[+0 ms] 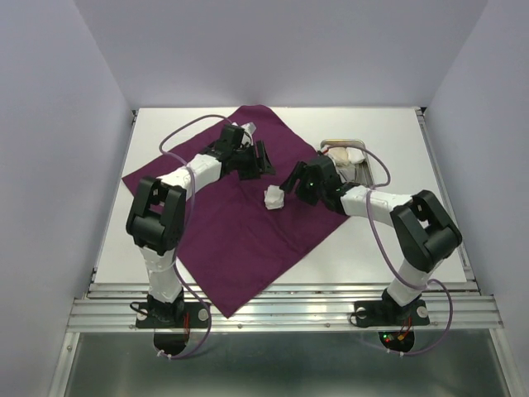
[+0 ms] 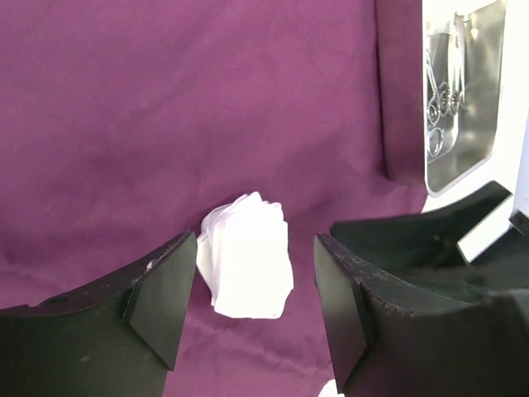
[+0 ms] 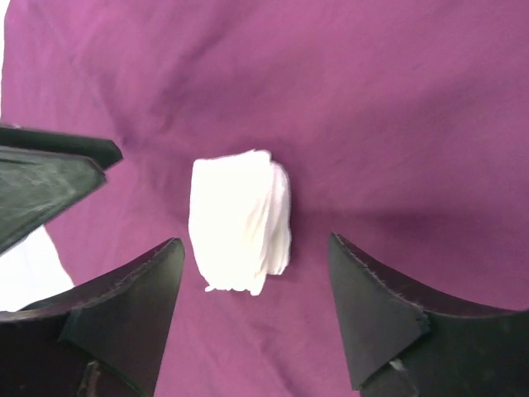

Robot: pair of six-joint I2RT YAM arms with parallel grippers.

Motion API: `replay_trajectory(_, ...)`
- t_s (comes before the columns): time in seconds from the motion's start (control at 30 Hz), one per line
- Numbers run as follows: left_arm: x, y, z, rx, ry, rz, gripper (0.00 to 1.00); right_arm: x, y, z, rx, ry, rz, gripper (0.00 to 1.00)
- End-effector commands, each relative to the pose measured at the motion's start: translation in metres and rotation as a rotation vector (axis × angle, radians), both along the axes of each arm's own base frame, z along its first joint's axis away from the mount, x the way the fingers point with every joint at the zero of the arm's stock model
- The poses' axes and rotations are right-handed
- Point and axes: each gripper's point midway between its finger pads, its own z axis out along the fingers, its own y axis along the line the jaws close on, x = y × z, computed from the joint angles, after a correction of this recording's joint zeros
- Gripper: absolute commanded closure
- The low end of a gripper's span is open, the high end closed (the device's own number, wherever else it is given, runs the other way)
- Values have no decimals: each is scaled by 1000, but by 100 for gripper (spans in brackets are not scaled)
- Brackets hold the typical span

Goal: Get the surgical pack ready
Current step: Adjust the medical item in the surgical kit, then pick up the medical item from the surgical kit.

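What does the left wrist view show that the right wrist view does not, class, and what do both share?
Only the left wrist view shows the steel tray with scissor-like instruments in it, beside the purple cloth. Only the right wrist view shows a white patch at its lower left, too cropped to identify. Both show the white gauze wad lying on the cloth, in the gap of an open hand: the left hand in one, the right hand in the other.
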Motion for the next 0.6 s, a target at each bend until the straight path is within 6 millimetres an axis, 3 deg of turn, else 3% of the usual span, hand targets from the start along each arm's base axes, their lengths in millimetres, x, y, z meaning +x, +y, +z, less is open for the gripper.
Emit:
replay_trajectory(0.0,9,4,63,-6,-151,19,30,-3,31,7,122,-12,123,24)
replay_trajectory(0.13,6,13,84,3,-197,53,30,-2,38,2,152,-2,145,23)
replay_trajectory(0.27,2,19,94,13,-220,67,31,0,42,-6,156,12,151,23)
replay_trajectory(0.57,-1,23,96,20,-219,72,31,0,43,-28,181,84,129,23)
